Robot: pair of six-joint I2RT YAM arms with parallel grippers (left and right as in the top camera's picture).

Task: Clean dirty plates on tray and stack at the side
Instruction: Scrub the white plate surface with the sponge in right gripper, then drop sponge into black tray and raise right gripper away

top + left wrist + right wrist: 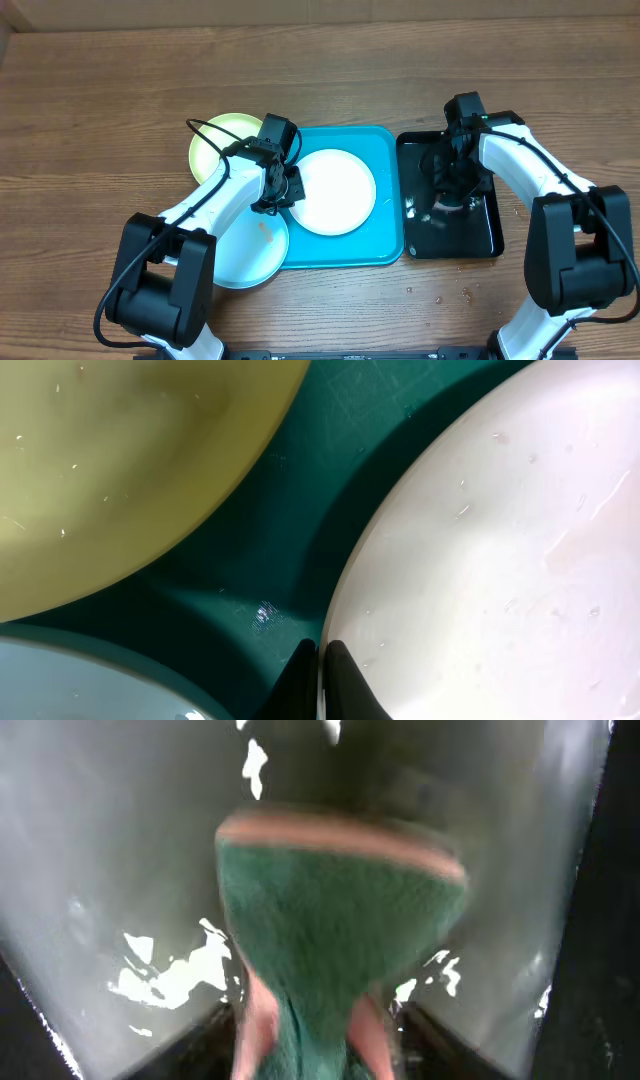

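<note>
**We see the left gripper (292, 190) closed at the white plate's rim and the right gripper (446, 203) low over the black tray.**

From overhead, the white plate (335, 190) lies inside the turquoise tray (385, 250). The lime green plate (215, 145) overlaps the tray's far left corner, and the light blue plate (240, 262), marked with an orange smear (265, 232), overlaps its near left edge. The black tray (470, 240) sits just right of the turquoise one. In the left wrist view, we find the fingertips (338, 675) pressed together on the white plate's edge. In the right wrist view, though blurred, we make out a green sponge (340, 920) squeezed narrow between the fingers (255, 1030).
</note>
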